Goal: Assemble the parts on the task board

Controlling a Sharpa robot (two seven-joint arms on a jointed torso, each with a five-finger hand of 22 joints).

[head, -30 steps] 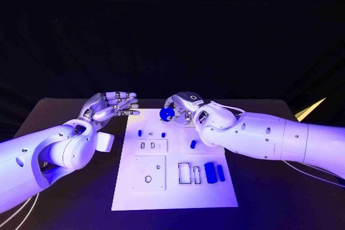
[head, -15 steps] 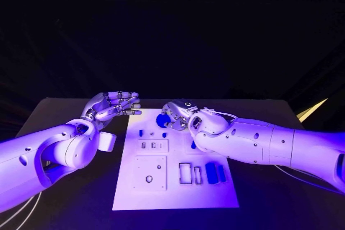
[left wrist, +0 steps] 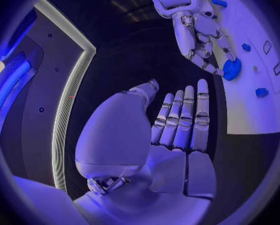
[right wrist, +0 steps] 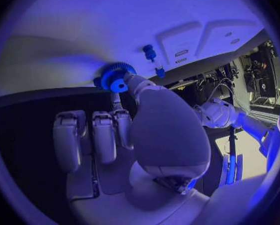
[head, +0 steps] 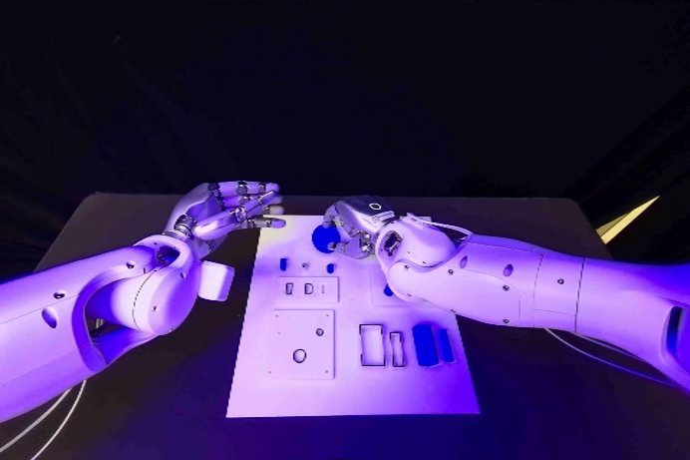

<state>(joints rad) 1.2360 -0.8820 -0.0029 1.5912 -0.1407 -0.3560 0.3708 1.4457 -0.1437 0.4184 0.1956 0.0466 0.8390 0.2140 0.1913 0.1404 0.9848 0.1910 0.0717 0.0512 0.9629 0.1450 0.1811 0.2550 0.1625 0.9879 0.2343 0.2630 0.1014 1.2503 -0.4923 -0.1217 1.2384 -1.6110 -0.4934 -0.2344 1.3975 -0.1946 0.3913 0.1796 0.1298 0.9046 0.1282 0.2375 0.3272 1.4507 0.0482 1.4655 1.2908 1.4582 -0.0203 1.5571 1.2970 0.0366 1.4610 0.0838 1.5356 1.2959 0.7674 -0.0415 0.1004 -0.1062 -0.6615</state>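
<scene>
Right hand: held over the far end of the board; a blue toothed wheel is pinched between the thumb and a finger, the other fingers curled in toward the palm.
Wheel: carried just above the white surface near the far edge; in the head view it is seen as a blue disc at the fingertips, partly hidden by the hand.
Left hand: raised beside the far left corner of the board, nothing held, fingers extended side by side with the thumb apart; no contact with the board is seen.
Board: a white plate lying in the middle of the black table, between the two arms.
Small pegs: blue pieces standing on the board just nearer than the wheel.
Blocks: two upright blue bars side by side near the right edge, next to narrow rectangular slots.
Square plate: a raised white panel with a round hole, at the left of the board's near half.
</scene>
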